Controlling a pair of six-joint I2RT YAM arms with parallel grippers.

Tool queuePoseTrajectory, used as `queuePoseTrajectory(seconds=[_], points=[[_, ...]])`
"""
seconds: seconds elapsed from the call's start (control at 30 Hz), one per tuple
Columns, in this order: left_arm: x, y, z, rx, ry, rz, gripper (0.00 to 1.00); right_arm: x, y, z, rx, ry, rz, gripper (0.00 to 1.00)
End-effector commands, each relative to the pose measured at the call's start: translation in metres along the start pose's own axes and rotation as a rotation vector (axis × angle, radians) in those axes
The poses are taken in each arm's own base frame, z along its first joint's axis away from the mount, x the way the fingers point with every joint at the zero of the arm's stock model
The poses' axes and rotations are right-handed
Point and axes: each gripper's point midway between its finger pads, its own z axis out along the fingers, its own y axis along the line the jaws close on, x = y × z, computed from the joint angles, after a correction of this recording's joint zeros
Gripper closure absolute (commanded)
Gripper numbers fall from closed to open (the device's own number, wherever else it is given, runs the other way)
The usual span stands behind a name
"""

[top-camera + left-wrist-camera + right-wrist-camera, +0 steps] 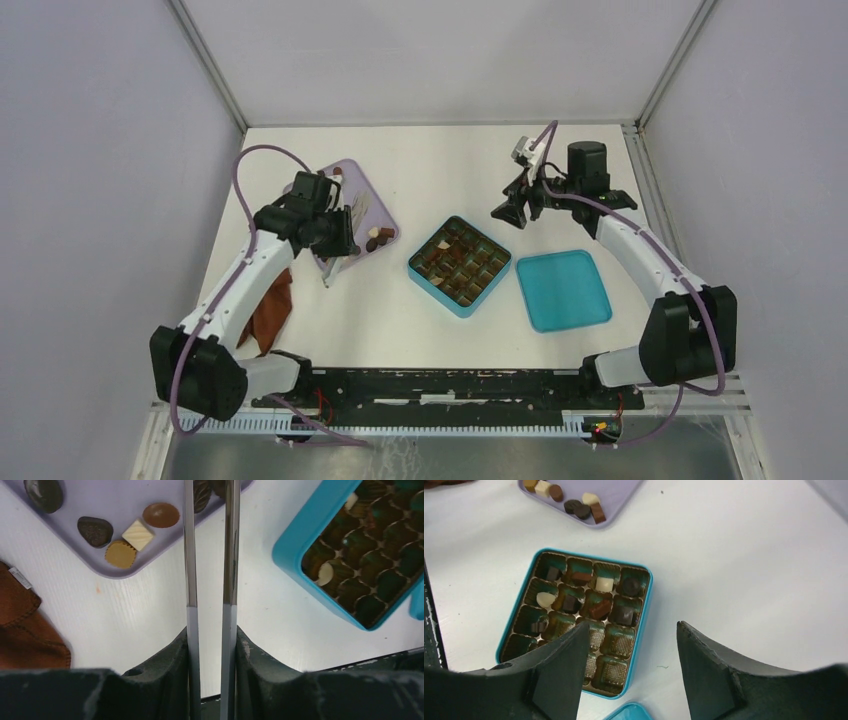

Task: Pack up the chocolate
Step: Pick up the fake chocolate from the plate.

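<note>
Several chocolates [138, 534] lie on the lilac tray [115, 500], dark, tan and cream; they also show in the top view [377, 238]. More pieces [604, 584] sit in cells of the teal box [415, 268]. My left gripper [335, 240] is shut on metal tweezers [189, 555], whose blades reach over the tray's edge next to a ridged dark piece [202, 490]; the tips are out of view. My right gripper [510, 212] is open and empty, raised behind the box to its right.
The teal lid [563, 290] lies flat right of the box. A reddish-brown cloth [272, 310] lies left of the tray, under my left arm. The enclosure's walls bound the back and sides.
</note>
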Motion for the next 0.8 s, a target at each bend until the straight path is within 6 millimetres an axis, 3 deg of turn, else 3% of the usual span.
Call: queuePoseTrajectory(seconds=[0.0,0.07,0.23,0.4,0.6,0.77], points=[[-0.003,0.021,0.008,-0.063,0.038,0.09,0.63,-0.03,0.022,-0.015,-0.09,-0.047,-0.063,0.31],[-0.012,0.031,0.013,-0.083,0.027,0.076,0.63,-0.03,0.027,-0.014,-0.095,-0.09,-0.048,0.31],[-0.055,0.053,0.027,-0.103,-0.048,-0.032,0.64,0.002,0.032,-0.008,-0.102,-0.056,-0.042,0.29],[-0.087,0.071,0.055,-0.086,-0.073,-0.163,0.67,0.013,0.036,-0.004,-0.142,-0.039,-0.02,0.3],[-0.11,0.098,0.07,-0.162,-0.064,-0.206,0.66,0.015,0.038,-0.004,-0.15,-0.033,-0.03,0.3],[-0.117,0.097,0.084,-0.138,-0.027,-0.215,0.66,0.019,0.039,-0.003,-0.166,-0.023,-0.025,0.29]])
